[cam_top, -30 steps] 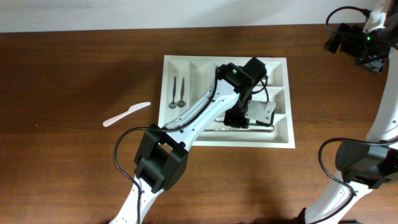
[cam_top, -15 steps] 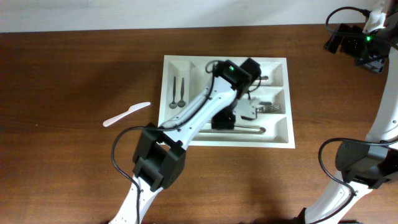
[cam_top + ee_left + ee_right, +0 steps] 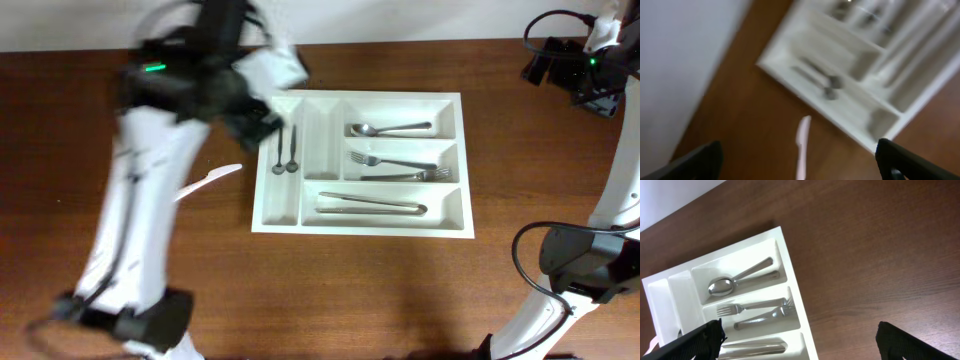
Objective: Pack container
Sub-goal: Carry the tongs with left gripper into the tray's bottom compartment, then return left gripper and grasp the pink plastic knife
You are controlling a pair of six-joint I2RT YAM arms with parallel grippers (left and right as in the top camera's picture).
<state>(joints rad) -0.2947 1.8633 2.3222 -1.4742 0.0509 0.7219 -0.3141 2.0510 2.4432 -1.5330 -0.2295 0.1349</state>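
Observation:
The container [image 3: 400, 228] is a white cutlery tray at mid-table. It holds two spoons [image 3: 390, 129] in its far wide compartment, two forks [image 3: 395, 165] in the middle one, two knives [image 3: 372, 205] in the near one and two small spoons [image 3: 286, 150] in a narrow one. A white plastic knife [image 3: 205, 183] lies on the table to its left. My left gripper [image 3: 255, 110], blurred by motion, is high by the tray's far left corner. In the left wrist view it [image 3: 800, 170] is open and empty above the plastic knife [image 3: 802, 145]. My right gripper [image 3: 800, 347] is open and empty, off the tray's right.
The right arm's head [image 3: 575, 70] hangs at the far right corner of the brown wooden table [image 3: 96, 209]. The left arm's blurred links cross the table's left half. In the right wrist view the container [image 3: 735, 246] lies at the left, with bare wood to its right.
My left gripper opened over the tray's middle compartment, where a second fork now lies. It then rose and swung left, out past the tray's far left corner. The right arm has not moved.

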